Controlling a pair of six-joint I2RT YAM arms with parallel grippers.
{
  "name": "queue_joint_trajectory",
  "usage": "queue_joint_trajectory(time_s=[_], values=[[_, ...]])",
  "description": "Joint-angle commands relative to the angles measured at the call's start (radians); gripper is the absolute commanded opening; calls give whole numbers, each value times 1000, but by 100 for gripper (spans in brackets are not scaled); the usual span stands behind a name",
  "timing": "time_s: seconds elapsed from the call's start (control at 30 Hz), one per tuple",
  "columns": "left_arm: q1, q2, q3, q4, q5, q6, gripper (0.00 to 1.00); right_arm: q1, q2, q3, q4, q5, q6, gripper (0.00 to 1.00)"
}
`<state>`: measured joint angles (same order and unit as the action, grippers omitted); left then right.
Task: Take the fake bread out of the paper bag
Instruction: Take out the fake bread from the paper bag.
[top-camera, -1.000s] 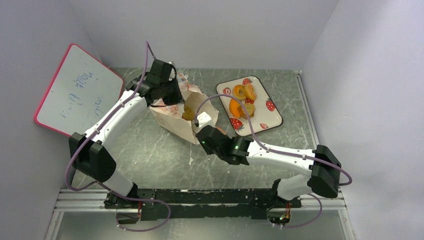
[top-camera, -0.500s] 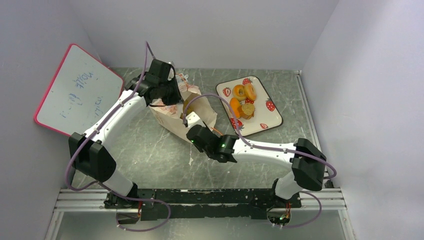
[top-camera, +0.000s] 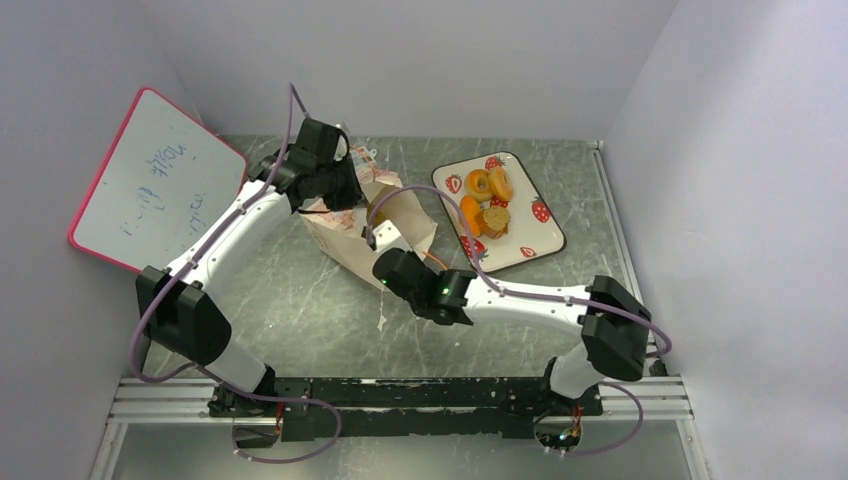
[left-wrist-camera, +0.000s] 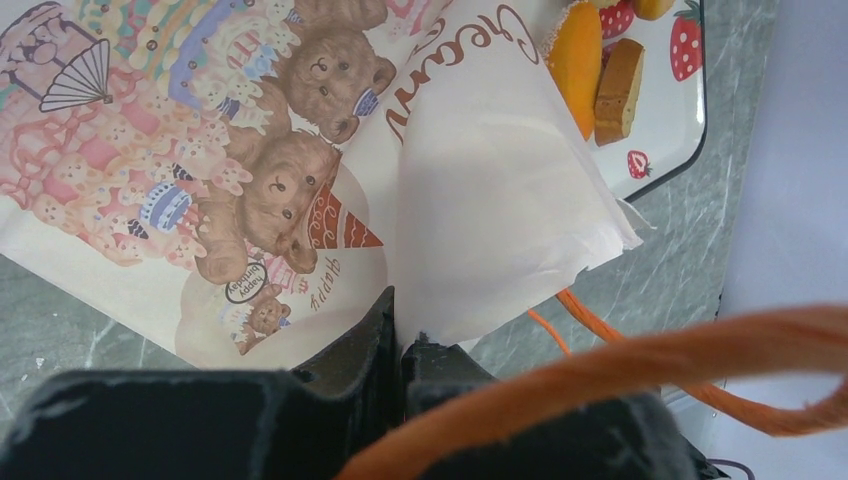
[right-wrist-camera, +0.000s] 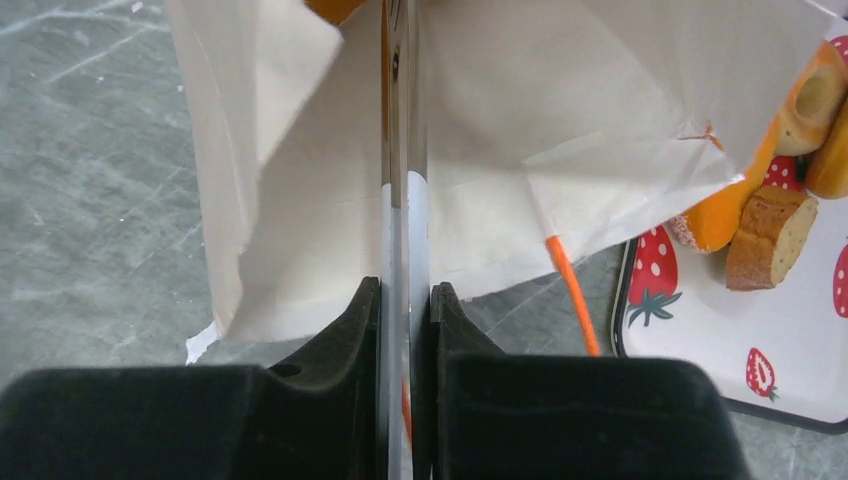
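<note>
Right now I am pinching the paper bag (left-wrist-camera: 250, 180) with my left claw (left-wrist-camera: 402, 345). Its fingers are pressing together on a pale flap of the bag's rim, and the bear picture with its brown lettering is spreading out just ahead of them. An orange cord handle (left-wrist-camera: 620, 355) is looping across right beside this claw, very close to its camera.

My right claw (right-wrist-camera: 405, 300) is closing tight on a pair of metal tongs, grey higher up and white nearer the fingers. The bag's pale paper is fanning out ahead of this claw on both sides, and a second orange cord is hanging down just to the right of its fingers.

The bag is lying on the desk (top-camera: 290, 290) between my two claws, touching both.

The fake bread (top-camera: 479, 184) is sitting outside the bag on a strawberry-printed tray (top-camera: 545, 235), ahead of my right claw and off to its right. I am seeing two rings, an orange piece and a brown chunk close together. A bit of orange is peeking out straight ahead of the right claw inside the paper, and I cannot tell what it is.
</note>
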<state>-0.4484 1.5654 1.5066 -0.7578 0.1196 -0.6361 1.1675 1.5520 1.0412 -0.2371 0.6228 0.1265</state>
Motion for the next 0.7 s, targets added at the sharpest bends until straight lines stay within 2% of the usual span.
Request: queue_joint_trajectory(time_s=[0.0, 0.27, 0.67], values=[[18, -50, -30, 27, -23, -29, 7, 4, -104, -10, -4, -3, 42, 0], [20, -59, -52, 45, -107, -86, 7, 4, -257, -35, -133, -56, 138, 0], [22, -45, -59, 75, -231, -200, 7, 6, -440, -58, -335, -44, 243, 0]])
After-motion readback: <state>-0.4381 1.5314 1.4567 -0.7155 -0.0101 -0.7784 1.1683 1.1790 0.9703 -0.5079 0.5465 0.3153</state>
